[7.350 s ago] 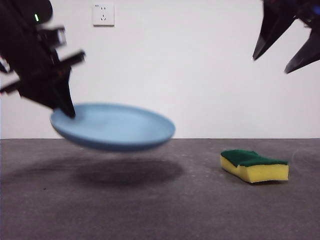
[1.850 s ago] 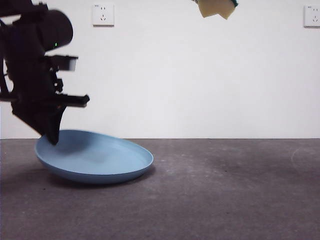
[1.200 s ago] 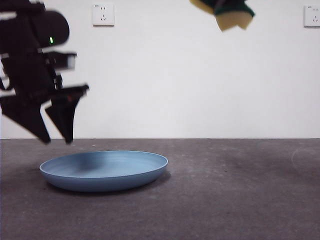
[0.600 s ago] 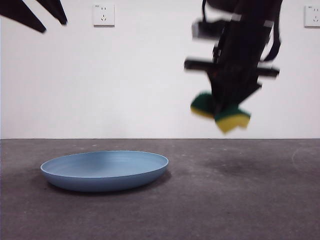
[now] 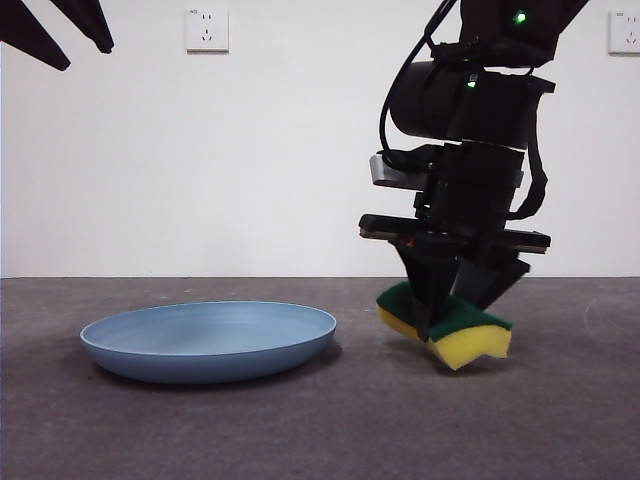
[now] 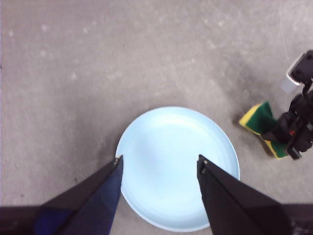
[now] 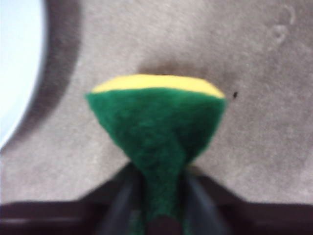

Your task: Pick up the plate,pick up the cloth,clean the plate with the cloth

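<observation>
The light-blue plate (image 5: 210, 340) lies flat on the grey table at the left; it also shows in the left wrist view (image 6: 178, 169) and at the edge of the right wrist view (image 7: 17, 63). My left gripper (image 6: 159, 164) is open and empty, high above the plate; its tips show at the front view's top left corner (image 5: 60, 35). My right gripper (image 5: 447, 312) is shut on the cloth, a yellow sponge with a green top (image 5: 447, 326), held tilted just above the table to the right of the plate. The cloth is squeezed between the jaws in the right wrist view (image 7: 156, 125).
Grey table (image 5: 320, 420) against a white wall with a socket at the left (image 5: 206, 30) and another at the right (image 5: 624, 30). The right arm with the sponge also shows in the left wrist view (image 6: 293, 132).
My right gripper has come down with the sponge from mid-height to just above the table. The left gripper has stayed high after releasing the plate, which lies still.
</observation>
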Controlling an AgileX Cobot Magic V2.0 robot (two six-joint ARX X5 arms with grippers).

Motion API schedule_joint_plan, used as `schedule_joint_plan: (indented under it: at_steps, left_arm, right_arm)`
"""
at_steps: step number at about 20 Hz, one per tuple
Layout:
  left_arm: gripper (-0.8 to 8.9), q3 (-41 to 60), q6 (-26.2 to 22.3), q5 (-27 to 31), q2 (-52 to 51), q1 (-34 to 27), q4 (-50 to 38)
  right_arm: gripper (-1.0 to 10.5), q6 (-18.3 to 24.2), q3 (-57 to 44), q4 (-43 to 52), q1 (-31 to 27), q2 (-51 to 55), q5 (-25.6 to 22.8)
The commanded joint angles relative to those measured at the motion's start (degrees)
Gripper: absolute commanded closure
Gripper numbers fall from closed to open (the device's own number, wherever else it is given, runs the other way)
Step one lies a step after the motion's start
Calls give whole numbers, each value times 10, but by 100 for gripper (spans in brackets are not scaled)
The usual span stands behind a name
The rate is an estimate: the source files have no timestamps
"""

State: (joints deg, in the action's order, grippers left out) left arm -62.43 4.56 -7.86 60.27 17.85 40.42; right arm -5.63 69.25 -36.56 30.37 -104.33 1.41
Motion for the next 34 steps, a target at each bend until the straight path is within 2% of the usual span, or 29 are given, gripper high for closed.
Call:
schedule_joint_plan:
  at_steps: [1, 10, 17, 19, 20, 21, 22, 23, 29, 32, 34]
  left_arm:
    - [562, 4, 1, -1, 1, 2, 2]
    - [562, 4, -3, -1, 1, 2, 12]
    - [562, 4, -30, 0, 1, 2, 12]
    - [563, 4, -45, 3, 1, 2, 12]
    - [569, 4, -49, 4, 1, 2, 12]
    - [612, 4, -49, 4, 1, 2, 12]
    - [746, 4, -56, 5, 1, 2, 12]
    - [836, 4, -68, 6, 1, 2, 12]
    - [821, 5, -77, 17, -6, 2, -2]
    - [821, 13, -77, 17, -33, 2, -26]
    - [821, 48, -78, 18, -67, 2, -74]
  right_arm:
    - [402, -5, -5, 1, -1, -6, -1]
    - [401, 12, -5, -9, -4, 9, -4]
    - [427, 12, -5, -12, -4, 89, -3]
    - [669, 12, -5, -30, -4, 127, -2]
    - [868, 12, -5, -46, -4, 151, -2]
    - [974, 12, -5, -58, -3, 170, -2]
    - [956, 12, -5, -67, -3, 193, -2]
    - [956, 12, -5, -73, -3, 212, -2]
    - [957, 16, -5, -73, 2, 327, -7]
    - [957, 30, -13, -51, 22, 374, -53]
    - [957, 30, -40, -9, 35, 405, -63]
